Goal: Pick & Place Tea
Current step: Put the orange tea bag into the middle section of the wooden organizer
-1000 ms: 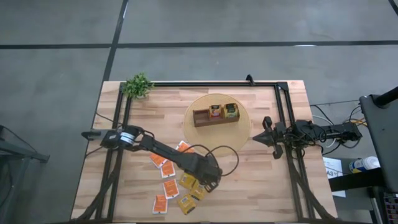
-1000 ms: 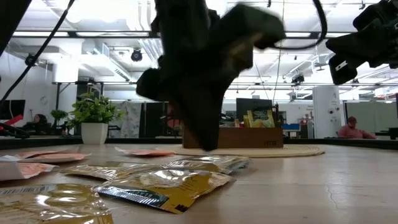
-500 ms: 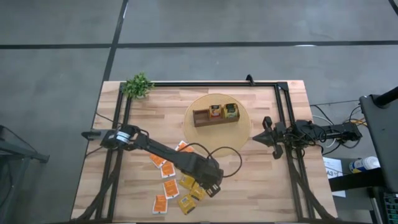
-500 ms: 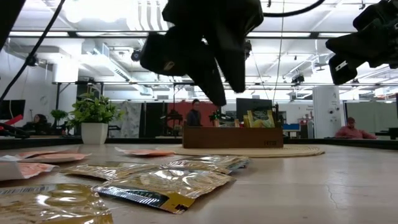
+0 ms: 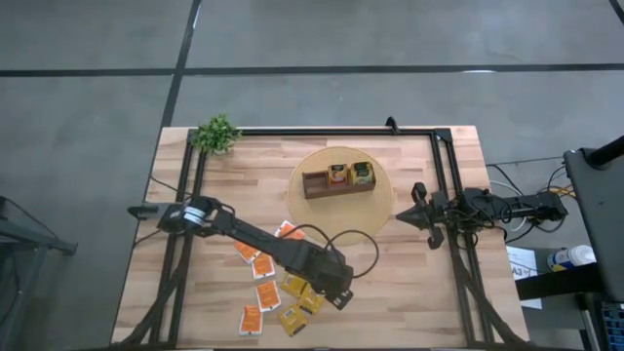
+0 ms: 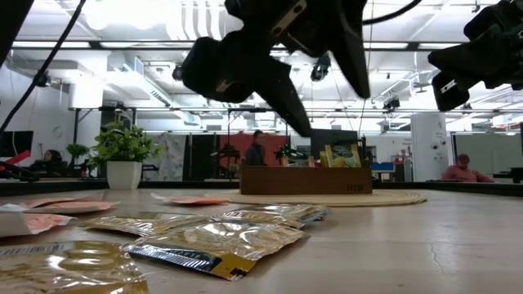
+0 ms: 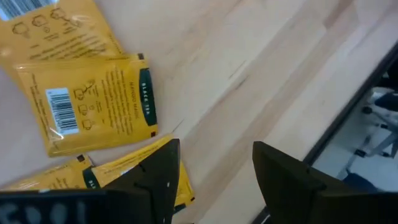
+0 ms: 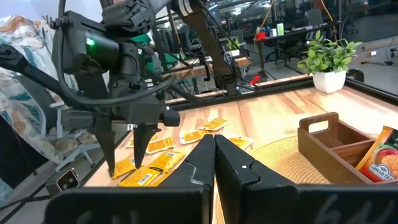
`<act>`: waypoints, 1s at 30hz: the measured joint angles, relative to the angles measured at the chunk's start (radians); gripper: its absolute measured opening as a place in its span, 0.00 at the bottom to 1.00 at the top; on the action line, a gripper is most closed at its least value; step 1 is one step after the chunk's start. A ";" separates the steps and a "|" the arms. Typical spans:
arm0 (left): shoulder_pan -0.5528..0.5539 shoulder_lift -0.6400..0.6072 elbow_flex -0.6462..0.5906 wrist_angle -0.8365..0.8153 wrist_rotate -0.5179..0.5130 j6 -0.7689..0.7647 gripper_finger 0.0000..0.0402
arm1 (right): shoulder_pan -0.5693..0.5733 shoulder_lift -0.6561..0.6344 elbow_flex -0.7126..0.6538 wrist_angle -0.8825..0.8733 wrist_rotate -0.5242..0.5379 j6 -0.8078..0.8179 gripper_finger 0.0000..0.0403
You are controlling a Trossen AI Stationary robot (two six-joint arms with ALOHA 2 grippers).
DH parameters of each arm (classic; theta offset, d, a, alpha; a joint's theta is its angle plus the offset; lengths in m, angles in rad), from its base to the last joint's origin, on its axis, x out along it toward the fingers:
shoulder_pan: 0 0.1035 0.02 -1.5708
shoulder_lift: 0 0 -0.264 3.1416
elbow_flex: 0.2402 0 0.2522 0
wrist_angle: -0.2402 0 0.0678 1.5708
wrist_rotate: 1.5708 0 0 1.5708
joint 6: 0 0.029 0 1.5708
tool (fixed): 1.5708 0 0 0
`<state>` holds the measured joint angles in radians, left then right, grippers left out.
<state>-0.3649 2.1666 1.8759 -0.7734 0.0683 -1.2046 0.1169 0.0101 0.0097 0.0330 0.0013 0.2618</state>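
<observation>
Left hand (image 5: 338, 292) of mine hangs above the near edge of the surface (image 5: 409, 302), fingers (image 7: 155, 177) spread apart with nothing between them. The tea sachets (image 5: 283, 288) lie scattered flat on the boards just beside and beneath me, toward my arm's own base: yellow ones nearest, orange-and-white ones farther along under the forearm. In my left wrist view one yellow sachet (image 7: 93, 102) lies whole and flat ahead of the fingers, and a second yellow sachet (image 7: 118, 171) pokes out from under one fingertip, its corner past the pad. That second one is the closest, I judge, and it sits off to one finger's side rather than centred in the gap.

So the coming move turns on a small sideways shift back toward the pile before I drop, with the fingers set across a sachet's edge, since each packet is thin and lies flat on the wood.

The wooden box (image 5: 338, 180) on its round mat (image 5: 380, 205) stands well apart, across the surface. My right hand (image 5: 421, 207) waits closed beside that mat, far from the sachets; the left is clearly nearer them.
</observation>
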 joint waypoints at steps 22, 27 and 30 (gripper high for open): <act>-0.003 0.005 -0.034 -0.010 -0.078 0.088 0.48 | 0.000 0.000 0.000 0.000 0.000 0.000 0.02; -0.010 0.005 -0.037 -0.005 -0.078 0.467 0.48 | 0.000 0.000 0.000 0.000 0.000 0.000 0.02; -0.016 0.005 -0.046 -0.004 -0.072 0.794 0.48 | 0.000 0.000 0.000 0.000 0.000 0.000 0.02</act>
<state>-0.3809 2.1715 1.8303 -0.7776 -0.0038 -0.4102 0.1173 0.0101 0.0097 0.0330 0.0011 0.2616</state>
